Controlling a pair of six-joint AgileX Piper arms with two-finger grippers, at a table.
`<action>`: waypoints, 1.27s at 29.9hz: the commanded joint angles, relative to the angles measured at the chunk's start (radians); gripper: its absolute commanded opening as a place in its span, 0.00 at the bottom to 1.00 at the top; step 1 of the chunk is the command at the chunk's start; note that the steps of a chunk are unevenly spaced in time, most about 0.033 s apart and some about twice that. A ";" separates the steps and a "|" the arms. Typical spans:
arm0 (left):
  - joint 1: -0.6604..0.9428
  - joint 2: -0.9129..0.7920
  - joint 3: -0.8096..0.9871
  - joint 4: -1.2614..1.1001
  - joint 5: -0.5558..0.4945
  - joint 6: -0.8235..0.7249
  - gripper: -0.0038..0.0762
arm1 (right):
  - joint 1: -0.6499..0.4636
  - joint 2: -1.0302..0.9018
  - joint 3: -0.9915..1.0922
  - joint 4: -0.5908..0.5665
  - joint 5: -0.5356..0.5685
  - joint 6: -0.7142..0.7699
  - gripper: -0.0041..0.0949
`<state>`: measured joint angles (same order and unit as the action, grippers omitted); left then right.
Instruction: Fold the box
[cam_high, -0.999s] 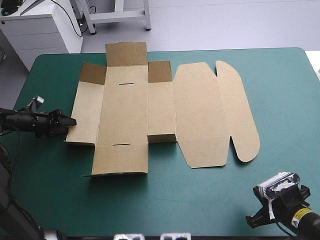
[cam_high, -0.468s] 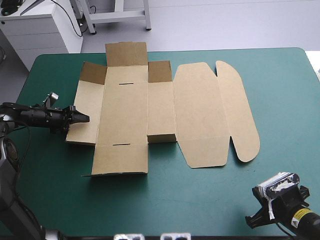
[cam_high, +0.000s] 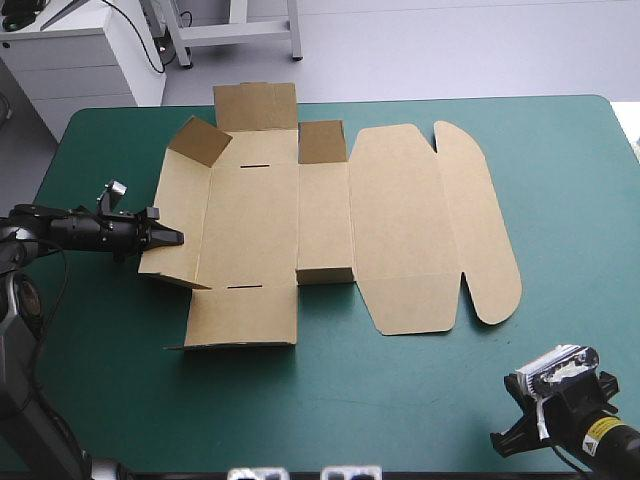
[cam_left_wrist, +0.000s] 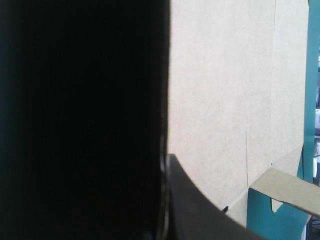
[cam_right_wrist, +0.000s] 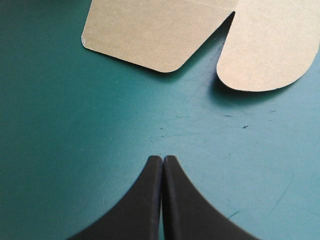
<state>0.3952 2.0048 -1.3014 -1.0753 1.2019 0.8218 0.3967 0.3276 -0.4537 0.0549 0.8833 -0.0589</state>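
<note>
The brown box (cam_high: 330, 220) lies unfolded on the teal-green cover, lid panels and rounded flaps to the right. Its left wall panel (cam_high: 178, 225) is tilted up off the cover, and the far-left corner flap (cam_high: 200, 142) leans inward. My left gripper (cam_high: 172, 238) is shut on that panel's outer edge. In the left wrist view the board (cam_left_wrist: 225, 100) fills the space beside my gripper (cam_left_wrist: 167, 160), with one side in deep shadow. My right gripper (cam_high: 545, 395) rests near the table's front right corner. Its fingers are shut (cam_right_wrist: 162, 159), with the lid's rounded flaps (cam_right_wrist: 165, 30) ahead.
Bare teal-green cover (cam_high: 400, 400) runs between the box's near edge and the table's front edge. A white cabinet (cam_high: 80, 60) stands beyond the far left corner of the table.
My left gripper moved right onto the left wall panel's edge and shut on it. The panel rose and its far corner flap tipped inward. The right arm stayed still.
</note>
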 joint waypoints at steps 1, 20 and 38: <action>-0.031 -0.050 -0.034 -0.128 0.090 0.038 0.04 | 0.002 0.008 -0.028 0.003 -0.062 -0.003 0.03; -0.420 -0.224 -0.538 0.439 0.087 -0.068 0.04 | 0.002 0.008 -0.028 0.006 -0.062 -0.003 0.03; -0.980 -0.227 -0.718 1.188 -0.172 -0.027 0.04 | 0.002 0.008 -0.028 0.004 -0.062 -0.003 0.03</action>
<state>-0.5399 1.8294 -2.0026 0.0508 1.1175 0.7832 0.3967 0.3276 -0.4537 0.0554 0.8825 -0.0589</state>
